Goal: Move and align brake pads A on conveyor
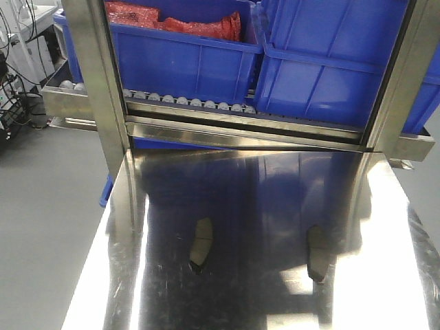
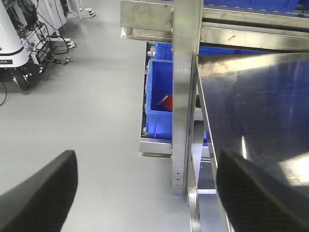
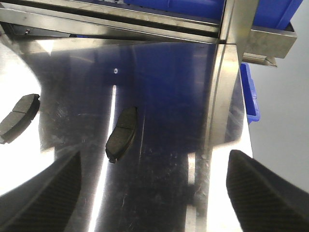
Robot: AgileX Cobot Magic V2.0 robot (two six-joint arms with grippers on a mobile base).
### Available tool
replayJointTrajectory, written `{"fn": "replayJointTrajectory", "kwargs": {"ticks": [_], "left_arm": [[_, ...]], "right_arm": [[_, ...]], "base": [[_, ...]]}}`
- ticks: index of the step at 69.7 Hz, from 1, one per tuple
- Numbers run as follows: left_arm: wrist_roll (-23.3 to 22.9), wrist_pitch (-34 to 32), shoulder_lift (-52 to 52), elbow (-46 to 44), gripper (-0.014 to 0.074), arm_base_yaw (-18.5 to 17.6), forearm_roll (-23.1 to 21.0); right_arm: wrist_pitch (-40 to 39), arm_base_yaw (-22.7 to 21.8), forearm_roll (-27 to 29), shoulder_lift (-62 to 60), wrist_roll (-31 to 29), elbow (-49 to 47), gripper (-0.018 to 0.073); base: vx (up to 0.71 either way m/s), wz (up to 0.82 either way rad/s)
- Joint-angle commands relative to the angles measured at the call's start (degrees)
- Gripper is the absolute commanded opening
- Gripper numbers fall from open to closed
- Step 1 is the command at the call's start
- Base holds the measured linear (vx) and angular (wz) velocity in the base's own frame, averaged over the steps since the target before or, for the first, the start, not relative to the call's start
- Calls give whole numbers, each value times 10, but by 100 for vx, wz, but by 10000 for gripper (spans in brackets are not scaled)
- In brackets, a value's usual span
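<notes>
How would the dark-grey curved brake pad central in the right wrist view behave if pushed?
The flat dark-grey curved brake pad probably slides, not rolls: it lies flat on the polished steel table. It looks solid, so likely stays stiff when lifted.

Bright glare patches on steel table (image 1: pixel 240 289)

On my left gripper (image 2: pixel 146 164) and right gripper (image 3: pixel 154 162) I see matte black, finely textured, wedge-shaped fingers (image 2: pixel 41 193).
</notes>
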Motion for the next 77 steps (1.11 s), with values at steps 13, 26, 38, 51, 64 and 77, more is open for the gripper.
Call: {"fn": "replayJointTrajectory", "kwargs": {"ticks": [13,26,38,51,64,77], "left_arm": [[-2,-37,7,-14,554,0,5],[-2,-37,7,-14,554,0,5],[-2,-37,7,-14,554,0,5],[-2,-37,7,-14,554,0,5],[-2,-38,7,-14,554,0,8],[-2,-38,7,-14,554,-10,6]], "right_arm": [[-38,0,1,5,-5,-15,578],[-38,0,2,5,-5,-15,578],[-38,0,2,5,-5,-15,578],[-38,0,2,5,-5,-15,578],[-38,0,2,5,-5,-15,578],[-38,0,2,5,-5,-15,578]], "base": [[1,3],[0,0],[0,0],[0,0],[0,0],[0,0]]}}
